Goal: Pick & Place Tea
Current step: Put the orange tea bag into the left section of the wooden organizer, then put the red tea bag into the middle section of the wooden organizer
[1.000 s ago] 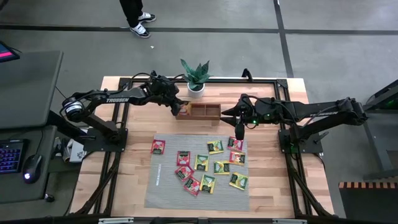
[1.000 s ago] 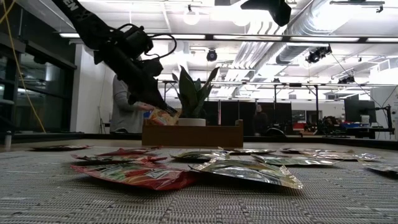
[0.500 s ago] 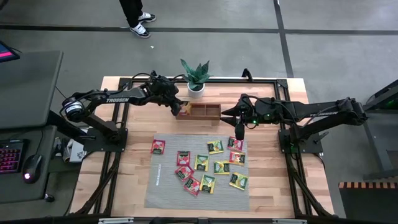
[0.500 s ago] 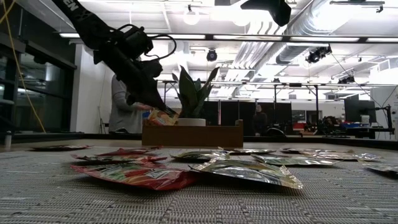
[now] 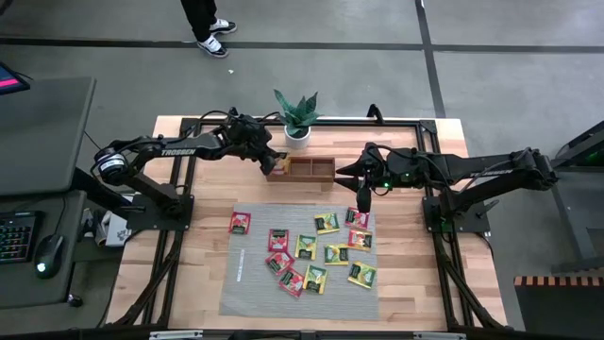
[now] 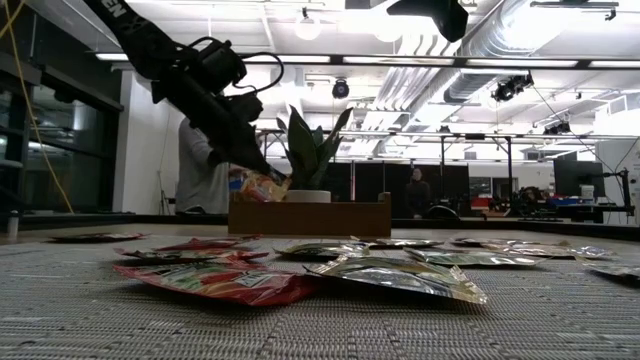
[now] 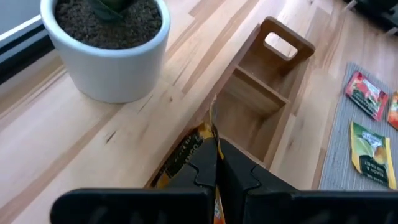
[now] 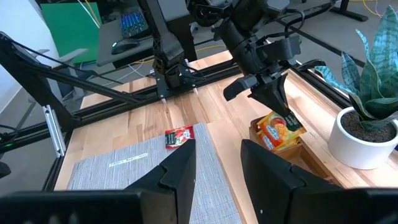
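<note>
the left gripper (image 5: 275, 162) hangs over the left end compartment of the wooden tray (image 5: 311, 177), its fingers pinched shut on an orange-yellow sachet (image 8: 281, 130). the sachet hangs below the fingertips, its lower edge at or just inside the compartment; other packets seem to stand there already, though i cannot tell how many. just beyond the fingers is the potted plant (image 5: 297, 118).

the risk, as i judge it, is in the release: the sachet sits tilted, so if the fingers part while it leans on the tray's wall or on a packet below, it could tip out onto the bare table (image 5: 212, 189) beside the tray. lifting off could also drag it if it sticks to a pad.

on the grey mat (image 5: 255, 283), well clear of either set of fingers, about a dozen red, yellow and green sachets (image 5: 307, 247) lie flat, one red sachet (image 5: 240, 223) apart from the rest.

the right gripper (image 5: 363, 200) waits past the tray's right end, above the mat's far corner, fingers (image 8: 180, 171) apart with nothing between them.

the right wrist view shows the sachet's face and tilt, where the left wrist view has only part of its face; the left wrist view alone shows that the tray's other two compartments are empty.
</note>
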Action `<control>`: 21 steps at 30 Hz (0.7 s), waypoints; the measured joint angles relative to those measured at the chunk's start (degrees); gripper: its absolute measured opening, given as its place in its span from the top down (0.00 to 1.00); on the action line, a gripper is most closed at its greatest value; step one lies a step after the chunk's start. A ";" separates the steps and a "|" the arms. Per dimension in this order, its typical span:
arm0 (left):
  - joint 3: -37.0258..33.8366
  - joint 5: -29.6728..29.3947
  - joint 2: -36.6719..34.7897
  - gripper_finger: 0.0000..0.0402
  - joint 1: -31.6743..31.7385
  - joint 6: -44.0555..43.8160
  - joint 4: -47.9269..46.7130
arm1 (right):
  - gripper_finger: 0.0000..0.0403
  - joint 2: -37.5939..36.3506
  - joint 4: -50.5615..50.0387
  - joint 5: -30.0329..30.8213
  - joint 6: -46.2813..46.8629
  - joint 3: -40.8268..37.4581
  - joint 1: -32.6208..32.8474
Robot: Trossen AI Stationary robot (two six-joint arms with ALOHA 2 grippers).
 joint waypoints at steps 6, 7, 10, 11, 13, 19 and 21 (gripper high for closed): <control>0.00 -0.03 0.00 0.87 0.01 0.02 -0.85 | 0.69 0.00 -0.02 0.00 -0.68 0.00 0.00; 0.00 -0.02 0.00 0.84 0.01 0.06 -0.84 | 0.69 -0.02 -0.02 0.00 -0.83 0.00 0.00; 0.00 -0.07 0.00 0.74 0.01 0.11 -0.82 | 0.69 0.00 -0.02 0.01 -0.87 0.00 0.00; 0.00 -0.22 0.00 0.71 0.01 0.11 -0.80 | 0.69 0.00 -0.02 0.02 -0.90 0.00 -0.01; 0.00 -0.69 0.00 0.66 0.01 0.05 -0.80 | 0.69 0.00 -0.02 0.02 -1.09 0.00 0.00; 0.00 -1.15 -0.04 0.57 0.01 -0.04 -0.67 | 0.69 0.00 -0.09 0.02 -1.27 0.00 -0.01; 0.00 -0.86 -0.45 0.57 0.01 -0.13 -0.82 | 0.69 0.00 -0.53 0.02 -1.26 0.00 0.00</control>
